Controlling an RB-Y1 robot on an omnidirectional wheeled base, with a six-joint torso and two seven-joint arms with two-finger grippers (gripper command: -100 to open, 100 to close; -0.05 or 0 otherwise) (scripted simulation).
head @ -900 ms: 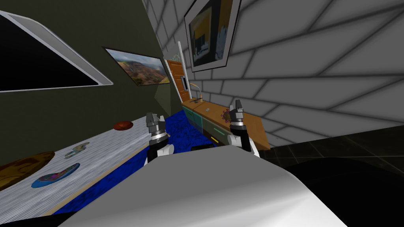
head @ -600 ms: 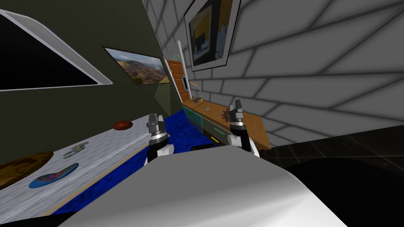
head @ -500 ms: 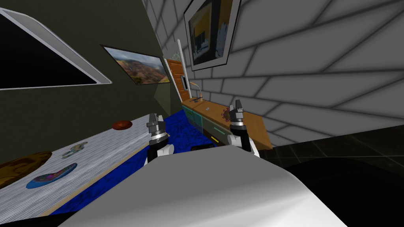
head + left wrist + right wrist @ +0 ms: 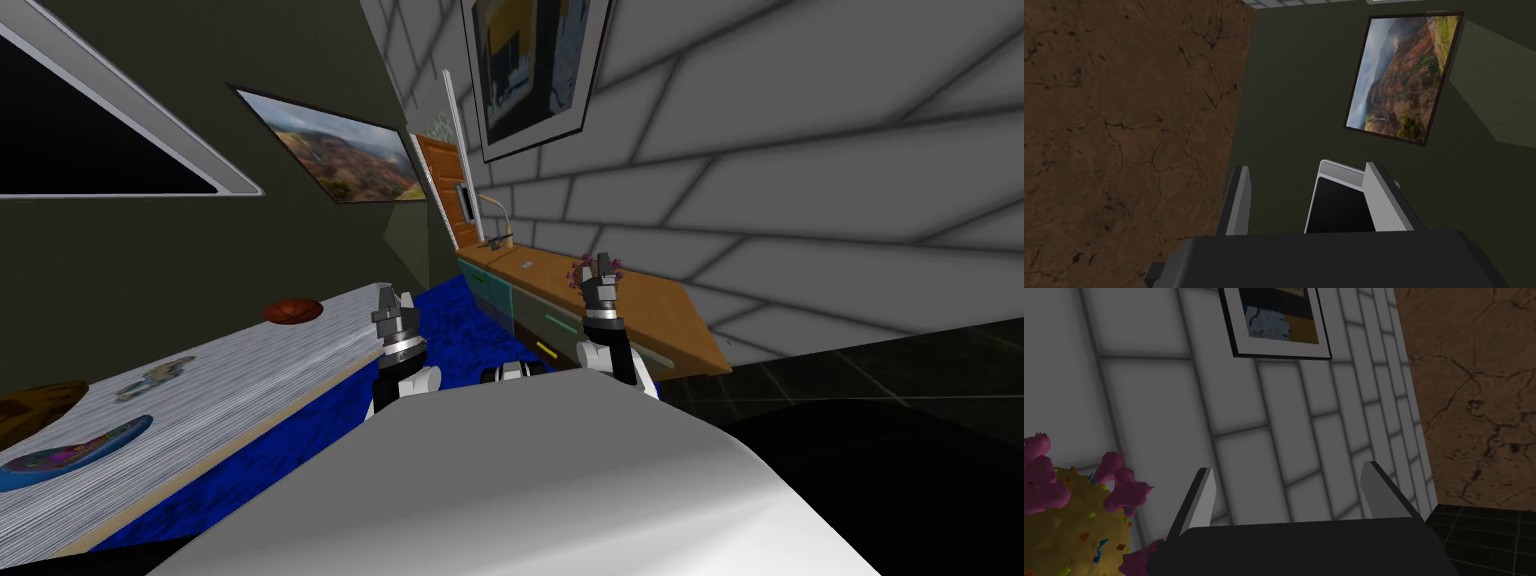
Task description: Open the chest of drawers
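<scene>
I have rolled closer: the chest of drawers (image 4: 660,305) now looms larger along the tiled wall, ahead to my right (a yellow ball with pink knobs on top). My right claw (image 4: 600,268) hovers above it and my left claw (image 4: 393,300) is well apart; both gape open.

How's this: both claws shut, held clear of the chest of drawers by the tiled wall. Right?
No: both are open. The wrist views show left claw and right claw spread wide. Rest holds: clear of the chest of drawers by the tiled wall.
</scene>
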